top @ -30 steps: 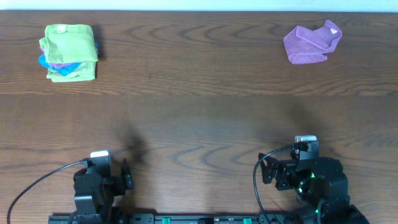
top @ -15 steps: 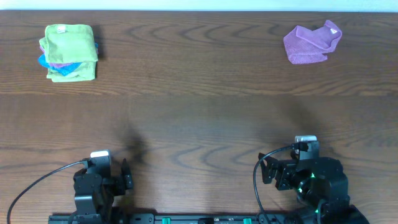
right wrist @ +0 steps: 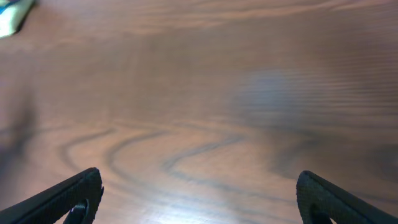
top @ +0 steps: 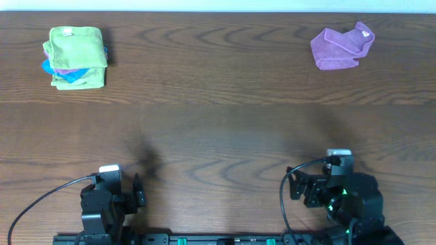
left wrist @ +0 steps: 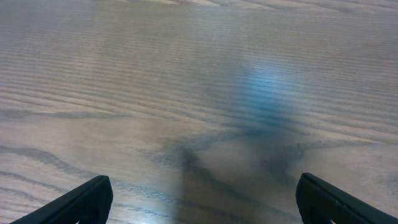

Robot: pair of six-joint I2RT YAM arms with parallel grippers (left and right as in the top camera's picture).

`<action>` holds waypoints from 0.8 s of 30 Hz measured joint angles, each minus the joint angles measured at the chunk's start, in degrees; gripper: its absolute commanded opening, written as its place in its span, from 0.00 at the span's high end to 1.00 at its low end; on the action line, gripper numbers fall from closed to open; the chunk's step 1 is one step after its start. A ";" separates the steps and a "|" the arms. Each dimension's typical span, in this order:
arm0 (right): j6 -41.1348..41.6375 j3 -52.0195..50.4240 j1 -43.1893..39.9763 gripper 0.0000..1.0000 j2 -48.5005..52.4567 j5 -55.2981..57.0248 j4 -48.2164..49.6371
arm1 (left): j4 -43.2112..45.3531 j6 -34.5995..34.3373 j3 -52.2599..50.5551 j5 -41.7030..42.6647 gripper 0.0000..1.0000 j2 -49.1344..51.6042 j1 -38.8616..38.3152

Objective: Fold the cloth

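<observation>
Shows the purple cloth (top: 338, 47) lying crumpled and unfolded at the far right of the wooden table (top: 218, 129), well apart from both arms. At far left, a stack of folded cloths (top: 75, 57), green on top. Near edge: left gripper (left wrist: 205, 194) and right gripper (right wrist: 199, 186), each well above bare wood, fingers spread wide to the bottom corners of the wrist views, nothing between them. No contact with either cloth.

No text, label, brand, number or sign can be read in any view
</observation>
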 measured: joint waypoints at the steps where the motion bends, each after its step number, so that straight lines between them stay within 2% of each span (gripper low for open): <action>1: -0.61 -0.48 -1.07 0.01 -0.87 0.72 0.42 | 0.00 0.00 0.02 0.00 0.05 0.00 0.00; 13: -16.37 -17.25 -10.29 0.01 -16.04 1.25 6.88 | -0.04 0.02 0.04 0.00 0.05 -0.02 0.00; 24: -26.64 -19.76 -14.58 0.01 -18.38 0.24 7.63 | -0.04 0.02 0.04 0.00 0.05 -0.04 0.00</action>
